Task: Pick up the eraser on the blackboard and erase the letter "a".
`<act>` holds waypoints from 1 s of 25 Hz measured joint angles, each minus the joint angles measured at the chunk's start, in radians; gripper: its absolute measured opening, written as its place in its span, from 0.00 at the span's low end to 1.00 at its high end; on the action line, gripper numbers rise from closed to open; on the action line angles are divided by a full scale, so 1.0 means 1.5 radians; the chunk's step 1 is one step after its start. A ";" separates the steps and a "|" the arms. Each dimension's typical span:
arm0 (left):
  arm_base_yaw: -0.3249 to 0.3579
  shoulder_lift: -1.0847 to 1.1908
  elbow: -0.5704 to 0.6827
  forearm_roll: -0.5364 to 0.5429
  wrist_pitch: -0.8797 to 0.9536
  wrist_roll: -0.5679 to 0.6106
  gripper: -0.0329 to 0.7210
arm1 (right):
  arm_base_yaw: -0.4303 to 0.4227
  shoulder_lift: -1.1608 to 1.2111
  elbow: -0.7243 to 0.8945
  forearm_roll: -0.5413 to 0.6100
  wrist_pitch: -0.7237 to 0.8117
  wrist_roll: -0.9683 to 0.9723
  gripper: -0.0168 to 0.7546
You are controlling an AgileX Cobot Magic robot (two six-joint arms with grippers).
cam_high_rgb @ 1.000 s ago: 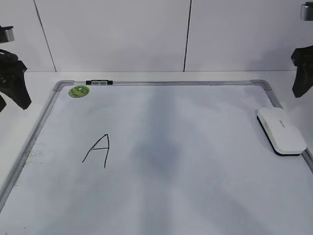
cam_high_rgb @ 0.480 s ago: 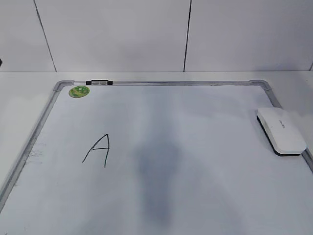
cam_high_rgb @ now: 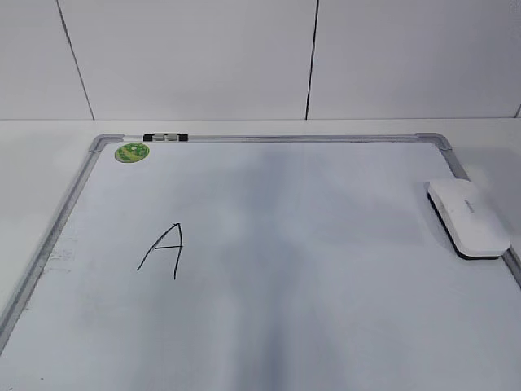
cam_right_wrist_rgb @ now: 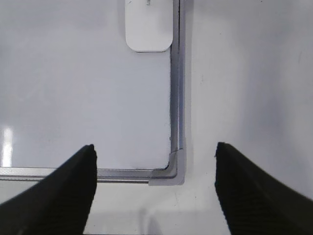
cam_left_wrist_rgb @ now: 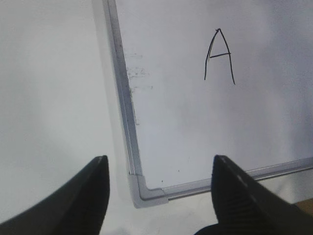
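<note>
The big blackboard (cam_high_rgb: 269,244) lay flat. The eraser (cam_high_rgb: 470,217) sat at its right edge, well apart from the letter (cam_high_rgb: 163,250). The left gripper (cam_left_wrist_rgb: 159,166) and right gripper (cam_right_wrist_rgb: 154,156) hung open, holding nothing.

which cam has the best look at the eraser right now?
Exterior view: the whole eraser shows, lying at the blackboard's right edge. Right wrist view catches only one end, cut off by the frame top. Left wrist view doesn't show it.
</note>
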 joint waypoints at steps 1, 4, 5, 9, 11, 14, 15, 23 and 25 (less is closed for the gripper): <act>0.000 -0.023 0.016 0.000 0.000 0.000 0.70 | 0.000 -0.024 0.013 0.000 0.002 0.005 0.79; 0.000 -0.084 0.068 -0.001 0.002 0.000 0.70 | 0.000 -0.089 0.044 0.001 0.004 0.024 0.79; 0.000 -0.103 0.083 -0.001 0.002 -0.002 0.70 | 0.000 -0.113 0.053 0.003 0.006 0.025 0.79; 0.000 -0.174 0.148 -0.003 0.002 -0.007 0.70 | 0.000 -0.198 0.078 0.008 0.008 0.033 0.79; 0.000 -0.212 0.178 -0.003 0.002 -0.010 0.70 | 0.000 -0.242 0.086 0.008 0.009 0.034 0.79; 0.000 -0.268 0.215 -0.004 0.003 -0.010 0.70 | 0.000 -0.303 0.105 0.008 0.010 0.036 0.79; 0.000 -0.287 0.226 -0.004 0.003 -0.010 0.70 | 0.000 -0.320 0.111 0.008 0.011 0.036 0.79; 0.000 -0.423 0.312 -0.002 0.006 -0.011 0.70 | 0.000 -0.444 0.196 0.002 0.017 0.036 0.79; 0.000 -0.445 0.323 0.007 0.004 -0.011 0.70 | 0.000 -0.463 0.225 0.002 0.017 0.036 0.79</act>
